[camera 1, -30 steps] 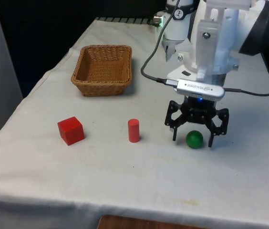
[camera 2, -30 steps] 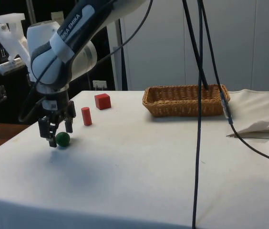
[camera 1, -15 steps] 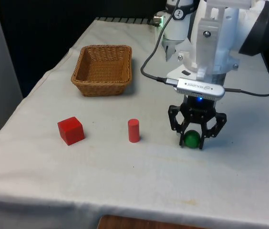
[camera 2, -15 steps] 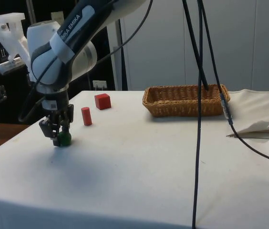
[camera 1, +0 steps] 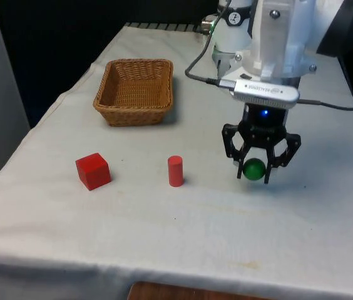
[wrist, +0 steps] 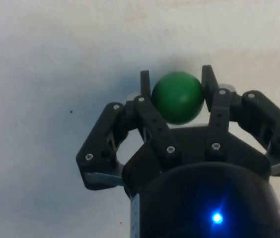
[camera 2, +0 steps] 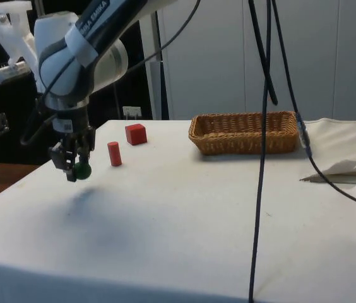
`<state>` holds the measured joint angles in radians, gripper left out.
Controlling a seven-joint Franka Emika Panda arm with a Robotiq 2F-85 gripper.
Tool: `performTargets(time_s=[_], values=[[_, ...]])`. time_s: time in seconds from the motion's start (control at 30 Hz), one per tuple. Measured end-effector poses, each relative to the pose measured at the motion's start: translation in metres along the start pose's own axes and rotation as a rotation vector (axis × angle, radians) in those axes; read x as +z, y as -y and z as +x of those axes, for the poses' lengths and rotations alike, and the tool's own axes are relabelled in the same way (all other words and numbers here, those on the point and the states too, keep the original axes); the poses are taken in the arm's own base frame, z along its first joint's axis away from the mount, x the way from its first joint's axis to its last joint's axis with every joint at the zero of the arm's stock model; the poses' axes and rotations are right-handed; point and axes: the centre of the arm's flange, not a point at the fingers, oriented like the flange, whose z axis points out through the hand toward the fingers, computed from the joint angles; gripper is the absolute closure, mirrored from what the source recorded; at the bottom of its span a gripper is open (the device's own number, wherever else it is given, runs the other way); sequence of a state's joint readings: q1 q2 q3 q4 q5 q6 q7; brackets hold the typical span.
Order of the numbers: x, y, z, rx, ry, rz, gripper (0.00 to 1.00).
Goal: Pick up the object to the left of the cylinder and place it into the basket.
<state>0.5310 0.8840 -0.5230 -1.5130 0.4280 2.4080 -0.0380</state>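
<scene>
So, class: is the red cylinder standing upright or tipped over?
Upright. The red cylinder stands on its flat end on the white cloth, its round top face up, in the front and side views.

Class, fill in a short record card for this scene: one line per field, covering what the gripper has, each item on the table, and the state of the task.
gripper: shut on green ball, lifted off the white cloth
red cylinder: upright on the cloth
red cube: on the cloth, towards the front view's left of the cylinder
basket: wicker, nothing in it
task state: ball in hand, not yet at the basket
</scene>
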Motion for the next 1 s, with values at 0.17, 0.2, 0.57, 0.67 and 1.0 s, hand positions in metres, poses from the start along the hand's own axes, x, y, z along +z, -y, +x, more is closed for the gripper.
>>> performTargets(time_s=[0.17, 0.2, 0.57, 0.67, 1.0], values=[[-0.015, -0.001, -0.002, 0.005, -0.006, 0.002, 1.0], [-0.02, -0.002, -0.004, 0.007, -0.006, -0.001, 1.0], [-0.045, -0.007, -0.015, 0.021, -0.01, 0.015, 1.0], [-0.048, -0.009, -0.018, 0.023, -0.009, 0.018, 1.0], [-0.062, -0.023, -0.031, 0.031, 0.003, 0.026, 1.0]])
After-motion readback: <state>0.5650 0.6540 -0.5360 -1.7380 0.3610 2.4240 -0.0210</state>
